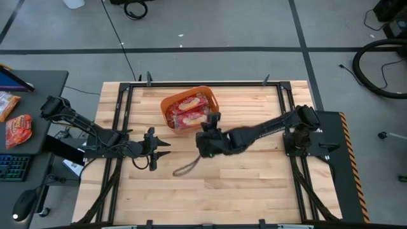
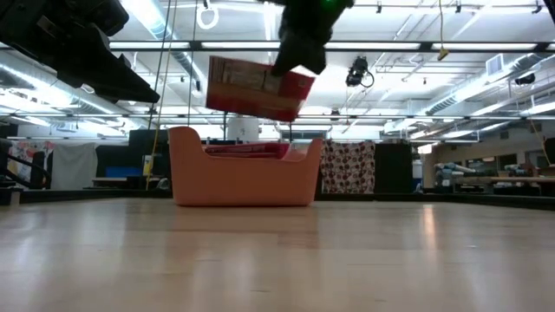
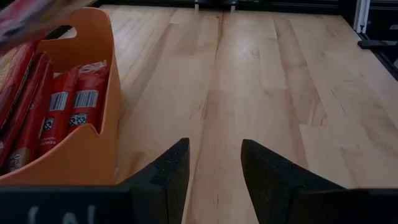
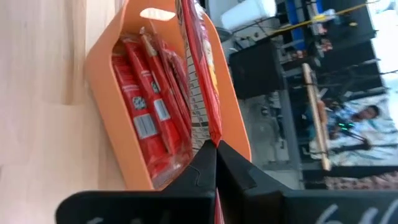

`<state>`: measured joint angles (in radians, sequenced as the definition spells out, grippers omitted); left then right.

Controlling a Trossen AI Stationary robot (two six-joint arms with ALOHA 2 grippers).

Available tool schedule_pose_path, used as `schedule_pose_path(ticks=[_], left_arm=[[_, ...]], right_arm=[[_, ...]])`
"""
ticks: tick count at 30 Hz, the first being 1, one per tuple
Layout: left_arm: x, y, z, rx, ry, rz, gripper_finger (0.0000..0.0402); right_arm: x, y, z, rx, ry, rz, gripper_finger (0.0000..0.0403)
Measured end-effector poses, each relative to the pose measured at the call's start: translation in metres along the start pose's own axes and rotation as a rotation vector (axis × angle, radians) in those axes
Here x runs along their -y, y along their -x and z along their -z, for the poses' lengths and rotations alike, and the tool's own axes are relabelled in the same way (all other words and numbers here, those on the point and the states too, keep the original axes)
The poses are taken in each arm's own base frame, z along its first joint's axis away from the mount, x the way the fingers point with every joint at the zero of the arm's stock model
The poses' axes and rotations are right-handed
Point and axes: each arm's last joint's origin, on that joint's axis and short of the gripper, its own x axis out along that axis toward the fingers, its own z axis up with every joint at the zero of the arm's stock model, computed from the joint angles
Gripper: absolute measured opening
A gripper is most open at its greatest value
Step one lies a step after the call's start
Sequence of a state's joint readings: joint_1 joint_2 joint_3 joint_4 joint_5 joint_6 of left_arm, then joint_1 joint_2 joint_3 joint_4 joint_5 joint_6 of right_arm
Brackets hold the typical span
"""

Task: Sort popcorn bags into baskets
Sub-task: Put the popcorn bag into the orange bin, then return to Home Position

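The right gripper (image 4: pixel 216 155) has its two dark fingers pressed together on the edge of a flat red popcorn bag with yellow-and-white printing (image 4: pixel 202 68), which stands out from the fingertips edge-on in the right wrist view. In the low view that held bag (image 2: pixel 258 87) hangs clear of the table, tilted slightly, just above the rim of the orange plastic basket with rounded corners and flared walls (image 2: pixel 243 178), with the right gripper (image 2: pixel 299 54) gripping it from above at its upper right corner. Below it, inside the basket (image 4: pixel 109 93), several more red popcorn bags (image 4: pixel 146 118) stand packed on edge side by side, their barcodes facing up; from overhead the held bag covers some of these packed bags (image 1: pixel 188 109) in the basket (image 1: pixel 166 102), which sits on the light wooden table (image 1: pixel 254 184) toward its far side, and the right gripper (image 1: pixel 210 130) is at the basket's near edge. The left gripper (image 1: pixel 162 148) hovers over the table, well to the near-left of the basket, its fingers (image 3: pixel 168 174) spread apart with bare wood between them and the basket's wall (image 3: pixel 93 149) just beside it.
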<state>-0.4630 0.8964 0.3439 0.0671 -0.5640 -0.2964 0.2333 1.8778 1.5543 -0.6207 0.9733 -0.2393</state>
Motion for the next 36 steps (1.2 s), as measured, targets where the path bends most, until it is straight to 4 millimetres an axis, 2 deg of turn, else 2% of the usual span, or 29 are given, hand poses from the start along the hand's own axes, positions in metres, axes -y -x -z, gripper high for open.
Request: schedule_pose_path(ticks=[7,13,18,21,25,29,36], left_arm=[[0.0,0.0,0.0,0.0,0.001,0.0,0.0151],[0.0,0.0,0.0,0.0,-0.001,0.0,0.0151],[0.0,0.0,0.0,0.0,-0.004,0.0,0.0151],[0.0,0.0,0.0,0.0,-0.004,0.0,0.0151],[0.0,0.0,0.0,0.0,-0.004,0.0,0.0151],[0.0,0.0,0.0,-0.004,-0.006,-0.001,0.0151],[0.0,0.0,0.002,-0.014,-0.024,-0.004,0.0151]], right_arm=[[0.033,-0.047,0.006,-0.009,-0.029,-0.069,0.0007],[0.062,-0.085,0.021,-0.013,-0.047,-0.17,0.0007],[0.083,-0.112,0.036,0.003,-0.118,-0.277,0.0012],[0.093,-0.122,0.041,0.022,-0.197,-0.312,0.0031],[0.1,-0.129,0.046,0.006,-0.291,-0.313,0.0071],[0.098,-0.127,0.049,-0.058,-0.356,-0.281,0.0108],[0.076,-0.103,0.061,-0.298,-0.354,-0.299,0.0124]])
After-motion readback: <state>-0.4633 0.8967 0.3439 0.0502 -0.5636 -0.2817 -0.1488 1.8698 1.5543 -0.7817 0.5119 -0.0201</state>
